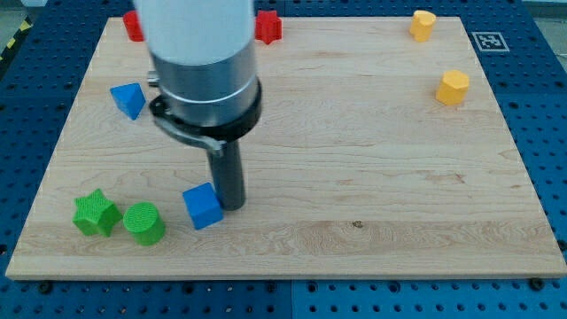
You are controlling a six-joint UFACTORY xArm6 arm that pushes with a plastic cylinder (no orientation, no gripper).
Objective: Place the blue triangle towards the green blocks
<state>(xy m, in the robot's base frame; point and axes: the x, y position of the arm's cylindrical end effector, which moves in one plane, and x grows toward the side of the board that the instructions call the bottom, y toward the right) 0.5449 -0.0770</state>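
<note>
The blue triangle (pixel 129 99) lies near the view's left edge, in the upper half of the board. The green star (pixel 96 213) and the green cylinder (pixel 144 222) sit side by side at the view's bottom left. A blue cube (pixel 203 206) lies just right of the green cylinder. My tip (pixel 231 206) rests at the cube's right side, touching or nearly touching it. The tip is far below and to the right of the blue triangle.
Two red blocks (pixel 268 27) (pixel 133 25) sit at the view's top edge, partly hidden by the arm's body. Two yellow blocks (pixel 423 25) (pixel 453 88) lie at the top right. The wooden board (pixel 372 177) has edges on all sides.
</note>
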